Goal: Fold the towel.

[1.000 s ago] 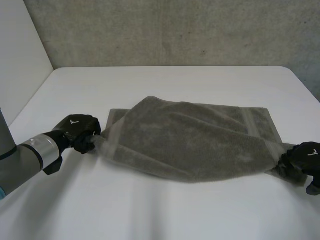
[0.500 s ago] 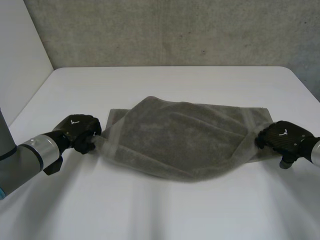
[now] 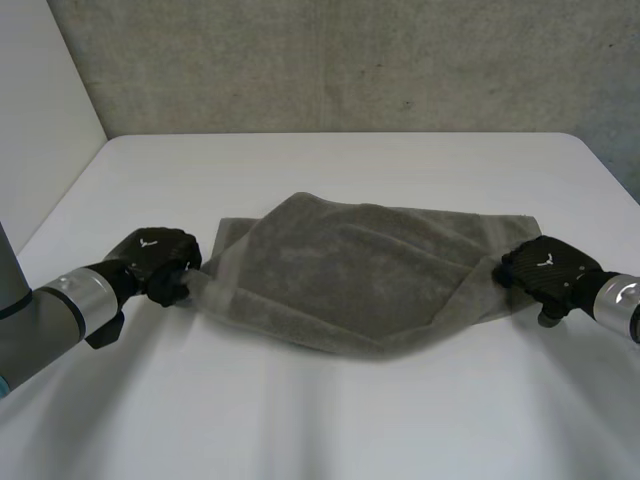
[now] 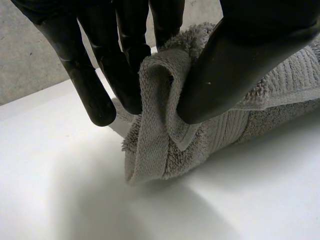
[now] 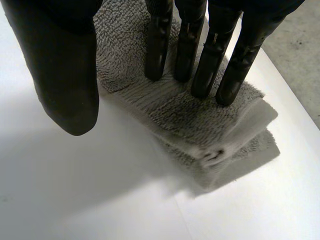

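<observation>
Nearest strip of table (image 3: 330, 420): bare white, nothing to snag on.

Next back is the towel (image 3: 360, 290), grey terry, mid-table, stretched between the two hands. Its near edge is lifted over toward the far edge and the middle sags in a belly. So the fold is partway, not laid.

Left hand (image 3: 155, 262) is at the towel's left end, on the near corner. In the wrist view, fingers (image 4: 125, 70) and thumb (image 4: 240, 60) pinch a bunched loop of hem (image 4: 160, 125). That's a firm grasp.

Right hand (image 3: 545, 268) is at the right end. Its fingers (image 5: 200, 50) are straight, tips down on a doubled corner (image 5: 210, 125). Its thumb (image 5: 65, 75) sits off to the side over bare table, not on cloth. So it's released, pinning at most. Can't tell whether the tips bear down or just skim the pile.

Step in hand, my read: bring the near edge over onto the far edge.
- The right end looks about landed.
- The far-left corner (image 3: 224, 226) is uncovered, so the left is the side to finish.
- Carry the left corner away and onto that corner, low over the cloth.
- Use light tension along the edge to pull the belly flat.
- Right fingertips should press so that end doesn't drag.
- Let go only once the hems line up.

Risk: the bunched left grip may drop a twisted corner that needs smoothing.

Beyond: more bare table, then the concrete wall (image 3: 350, 60), with a white panel (image 3: 40, 120) at the left. Nothing in the path.
</observation>
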`<state>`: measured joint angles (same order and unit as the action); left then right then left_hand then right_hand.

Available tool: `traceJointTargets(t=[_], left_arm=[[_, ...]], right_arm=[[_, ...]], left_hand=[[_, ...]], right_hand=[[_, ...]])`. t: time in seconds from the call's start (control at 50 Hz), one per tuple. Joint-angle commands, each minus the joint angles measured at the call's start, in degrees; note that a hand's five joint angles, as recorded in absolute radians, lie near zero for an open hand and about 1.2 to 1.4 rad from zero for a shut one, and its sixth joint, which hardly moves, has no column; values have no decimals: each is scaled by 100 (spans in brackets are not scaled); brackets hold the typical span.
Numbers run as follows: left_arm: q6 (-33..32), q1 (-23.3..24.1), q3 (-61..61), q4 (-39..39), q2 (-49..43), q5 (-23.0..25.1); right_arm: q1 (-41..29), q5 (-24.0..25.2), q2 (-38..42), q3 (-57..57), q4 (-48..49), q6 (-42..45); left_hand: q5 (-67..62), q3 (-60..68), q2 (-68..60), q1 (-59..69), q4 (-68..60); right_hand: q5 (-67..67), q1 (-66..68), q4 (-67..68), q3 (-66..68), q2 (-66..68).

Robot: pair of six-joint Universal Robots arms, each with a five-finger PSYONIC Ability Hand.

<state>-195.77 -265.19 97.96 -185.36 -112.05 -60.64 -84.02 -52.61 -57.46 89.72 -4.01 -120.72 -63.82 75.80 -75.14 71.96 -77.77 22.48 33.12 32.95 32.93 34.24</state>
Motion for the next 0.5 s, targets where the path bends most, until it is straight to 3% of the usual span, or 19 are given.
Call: traceJointTargets(t=[0.02, 0.5], left_arm=[[4, -6, -31, 0, -10, -9], [-5, -94, -93, -18, -63, -44]], right_arm=[[-211, -180, 288, -323, -3, 5], [-493, -514, 912, -1404, -3, -4]], left_hand=[[-618, 420, -486, 804, -223], [-618, 420, -486, 804, -223]], right_hand=[[32, -32, -16, -14, -144], [166, 102, 119, 121, -10]])
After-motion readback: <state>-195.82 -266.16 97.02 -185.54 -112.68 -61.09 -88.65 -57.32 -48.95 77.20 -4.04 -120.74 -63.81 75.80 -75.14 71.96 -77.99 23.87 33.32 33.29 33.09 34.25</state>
